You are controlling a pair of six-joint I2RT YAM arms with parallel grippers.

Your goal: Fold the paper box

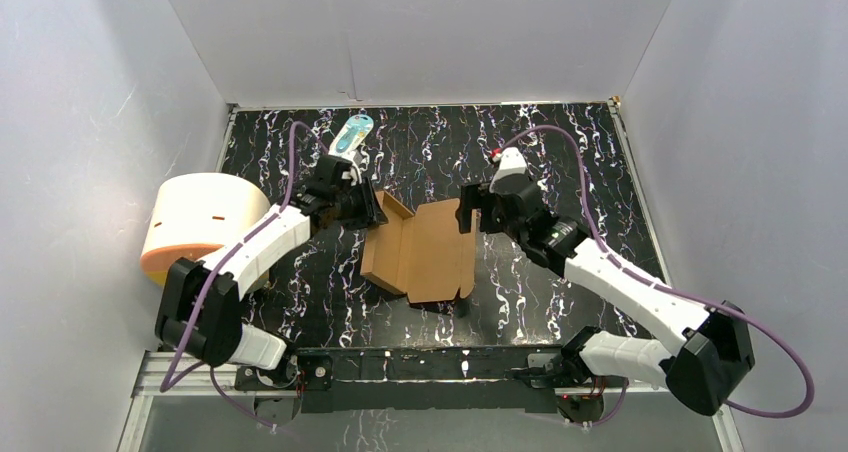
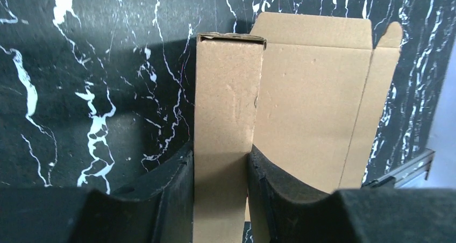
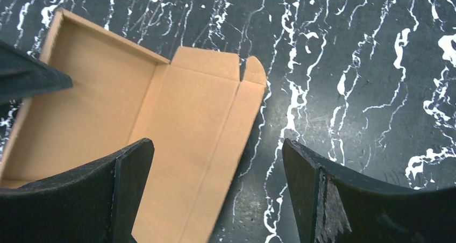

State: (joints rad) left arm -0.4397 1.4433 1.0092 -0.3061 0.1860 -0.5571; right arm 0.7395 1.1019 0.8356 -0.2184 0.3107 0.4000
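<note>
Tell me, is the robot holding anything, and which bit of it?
Yes. The left gripper pinches the paper box by its upright side wall. The right gripper is open and holds nothing.

paper box (image 1: pixel 420 250) mid table (image 1: pixel 560 152) | left gripper (image 2: pixel 220 165) astride its left wall | right gripper (image 3: pixel 215 146) above its right edge

There is one plain brown cardboard box (image 1: pixel 420 247). To its left are one white-and-orange cylinder (image 1: pixel 205 222) and one small teal-white packet (image 1: pixel 352 135).
</note>
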